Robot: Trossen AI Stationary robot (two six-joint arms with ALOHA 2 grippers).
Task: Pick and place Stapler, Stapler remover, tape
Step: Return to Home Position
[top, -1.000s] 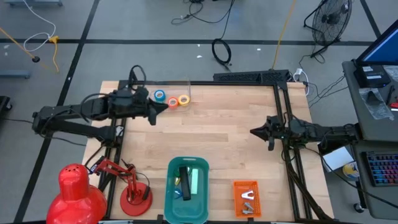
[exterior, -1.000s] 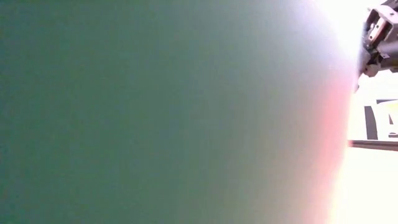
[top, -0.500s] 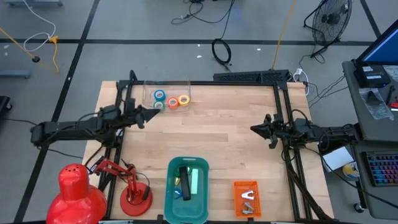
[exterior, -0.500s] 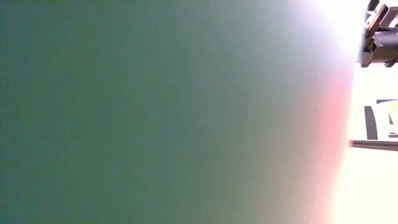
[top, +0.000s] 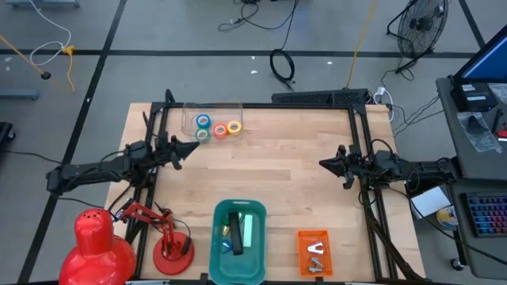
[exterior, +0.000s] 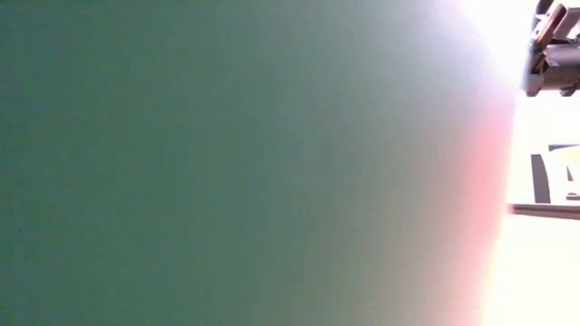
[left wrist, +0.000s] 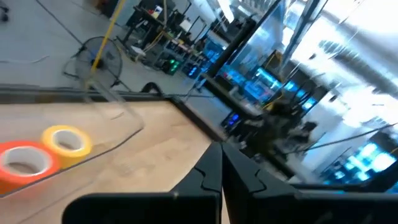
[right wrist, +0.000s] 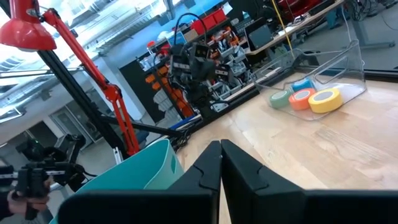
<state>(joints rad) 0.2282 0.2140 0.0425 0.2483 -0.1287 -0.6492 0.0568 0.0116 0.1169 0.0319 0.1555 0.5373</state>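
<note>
Overhead, left gripper (top: 195,146) and right gripper (top: 322,166), each pinched closed, flank the wooden table (top: 269,170).

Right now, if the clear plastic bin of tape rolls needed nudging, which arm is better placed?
Left. The left tool hangs near the clear plastic bin; the right tool is across the wooden table.

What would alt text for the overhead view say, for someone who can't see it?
A wooden table seen from above: a robot's left gripper and right gripper point inward from its sides, both shut and empty. Near the picture's top a clear bin holds four tape rolls; near its bottom stand a green bin and an orange bin.
</note>
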